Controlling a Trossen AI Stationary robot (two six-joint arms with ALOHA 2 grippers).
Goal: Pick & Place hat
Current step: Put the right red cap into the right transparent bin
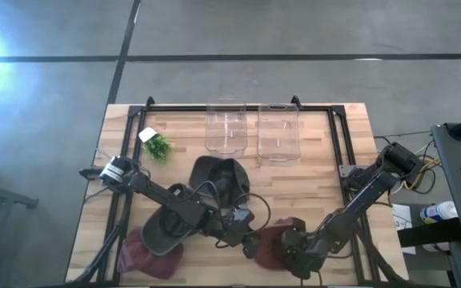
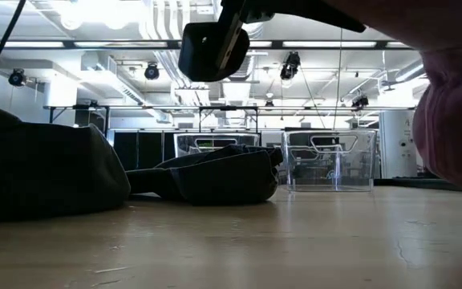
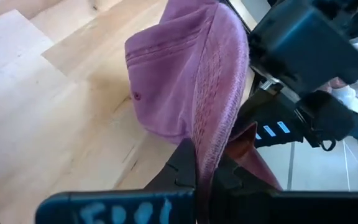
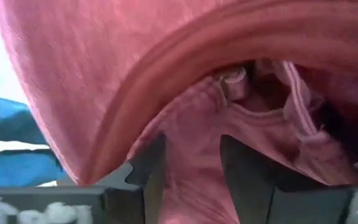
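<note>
A maroon hat sits near the table's near edge, between my two grippers. My left gripper reaches it from the left and is shut on its brim; in the left wrist view the hat stretches ahead of that gripper. My right gripper comes from the right and is part open at the hat's fabric; its wrist view looks at the hat's underside past that gripper. In the low view the hat hangs at the right. My left gripper pinches the edge of the hat's brim between its two fingers, coming slanted down from the table's left, and the brim stands on edge in the hold. My right gripper has its fingers apart before the hat's inner fabric, coming from the table's right. In the low view the hat's underside appears clear of the tabletop.
A dark hat lies at the table's middle, a grey hat under the left arm, and another maroon hat at the near left. Two clear bins stand at the far edge, with a green plant to their left.
</note>
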